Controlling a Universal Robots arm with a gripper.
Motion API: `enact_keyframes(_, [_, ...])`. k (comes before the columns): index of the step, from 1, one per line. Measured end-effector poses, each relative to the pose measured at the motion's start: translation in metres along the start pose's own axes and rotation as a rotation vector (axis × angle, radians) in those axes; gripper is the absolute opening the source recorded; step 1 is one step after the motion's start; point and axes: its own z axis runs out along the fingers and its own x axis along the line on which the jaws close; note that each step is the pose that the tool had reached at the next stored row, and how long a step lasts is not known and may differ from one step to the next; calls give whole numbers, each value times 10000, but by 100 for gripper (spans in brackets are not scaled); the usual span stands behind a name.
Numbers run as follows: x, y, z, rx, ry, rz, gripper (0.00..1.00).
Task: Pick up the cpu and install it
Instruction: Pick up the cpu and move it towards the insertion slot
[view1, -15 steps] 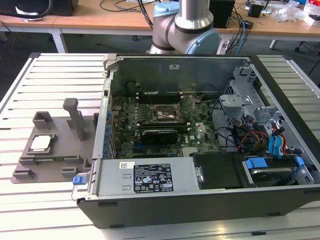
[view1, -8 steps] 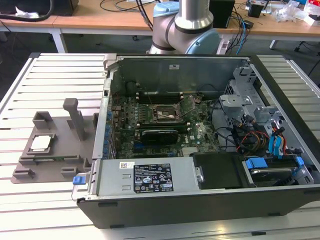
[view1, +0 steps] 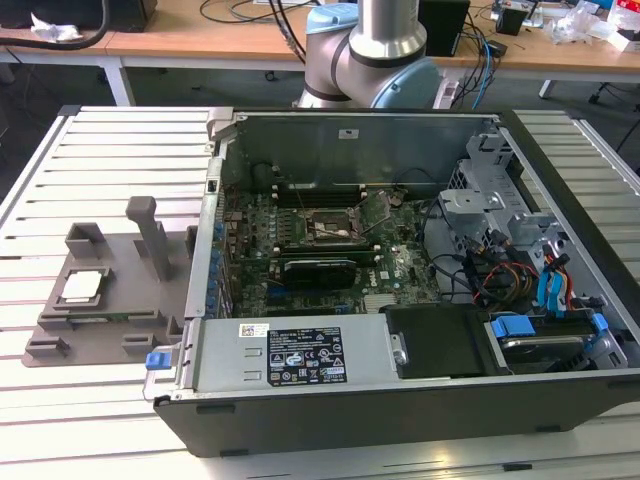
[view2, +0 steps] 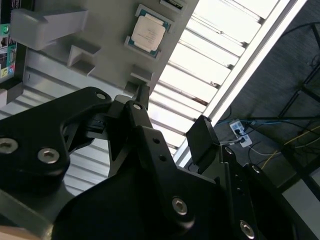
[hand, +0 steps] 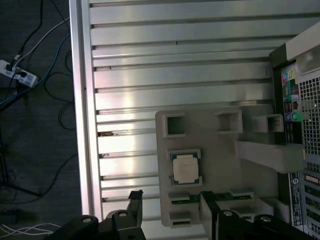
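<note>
Exterior view: cpu (view1: 82, 286) flat, silvery top up

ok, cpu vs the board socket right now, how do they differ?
Place: the cpu lies in the gray tray outside the case; the socket sits on the motherboard inside it. Look: the cpu has a silvery-white top, the socket is a dark frame. Shared: both squarish, both lying flat.
</note>
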Motion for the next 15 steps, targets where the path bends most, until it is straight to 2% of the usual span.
enact_keyframes(15, [3, -3, 133, 7, -2, 0, 57])
